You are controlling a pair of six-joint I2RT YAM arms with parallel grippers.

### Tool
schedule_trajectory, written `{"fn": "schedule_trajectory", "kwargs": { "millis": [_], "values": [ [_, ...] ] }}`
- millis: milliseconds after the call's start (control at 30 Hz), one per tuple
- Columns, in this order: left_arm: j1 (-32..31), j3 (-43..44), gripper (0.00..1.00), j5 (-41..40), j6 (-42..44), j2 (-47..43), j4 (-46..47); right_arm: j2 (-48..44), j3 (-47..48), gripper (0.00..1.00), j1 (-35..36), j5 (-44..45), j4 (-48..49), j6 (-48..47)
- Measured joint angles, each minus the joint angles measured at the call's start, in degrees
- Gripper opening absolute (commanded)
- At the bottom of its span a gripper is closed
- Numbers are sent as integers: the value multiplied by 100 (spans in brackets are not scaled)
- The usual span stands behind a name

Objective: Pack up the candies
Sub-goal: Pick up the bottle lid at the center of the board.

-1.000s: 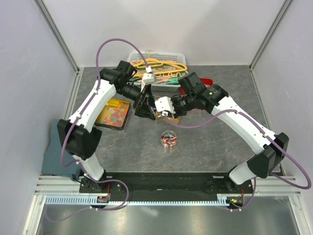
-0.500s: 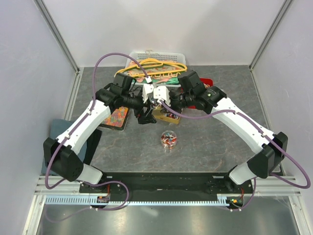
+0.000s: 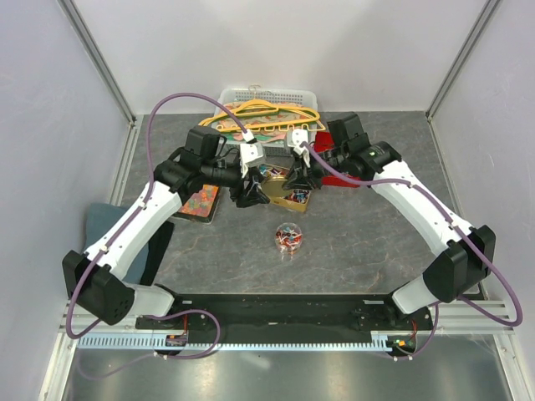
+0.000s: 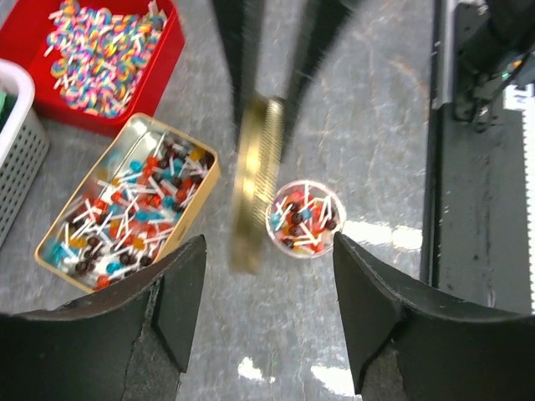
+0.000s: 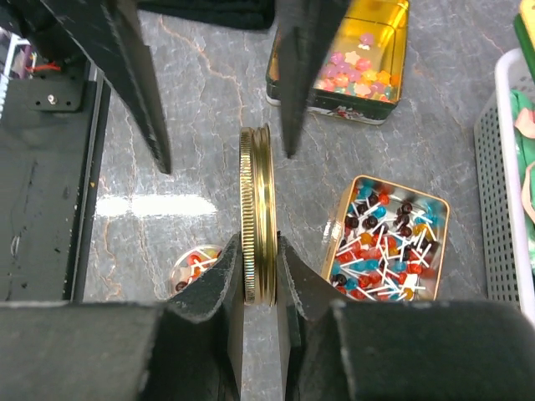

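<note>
My right gripper (image 5: 259,244) is shut on a round gold jar lid (image 5: 257,192), held on edge above the table. My left gripper (image 4: 267,247) is open and empty, facing the lid (image 4: 255,180) from the other side; its fingers (image 5: 138,83) hang just beyond the lid. Below stands a small clear jar (image 3: 287,237) with red, blue and orange candies (image 4: 305,219) inside. A gold tin (image 5: 389,238) holds many red, blue and dark pieces with white sticks. A second tin (image 5: 355,58) holds pink, yellow and orange gummies. In the top view the two grippers, left (image 3: 251,192) and right (image 3: 297,180), meet over the gold tin (image 3: 292,199).
A red tray (image 4: 109,58) of striped swirl lollipops lies behind the gold tin. A white basket (image 3: 267,104) with yellow hangers stands at the back. A dark cloth (image 3: 92,251) lies at the left edge. The arms' black base rail (image 3: 276,305) runs along the front.
The right gripper has turned almost in place with the lid. The left arm has swung its elbow outward and its gripper now stands open beside the lid.
</note>
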Motion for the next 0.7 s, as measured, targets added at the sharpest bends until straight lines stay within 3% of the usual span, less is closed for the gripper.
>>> {"fn": "schedule_trajectory", "kwargs": {
  "millis": [267,400,467,633,700],
  "values": [
    [0,31,67,367,-85,-2,7,7,0,12,-186,-568,35,221],
    [-2,76,54,422,-122,15,9,79,57,13,-173,-802,52,352],
    [0,83,33,428,-153,24,7,129,94,13,-173,-887,87,413],
    [0,83,32,511,-195,33,9,168,107,13,-173,-1010,133,520],
    [0,83,27,525,-197,44,9,168,107,15,-173,-1038,146,555]
  ]
}}
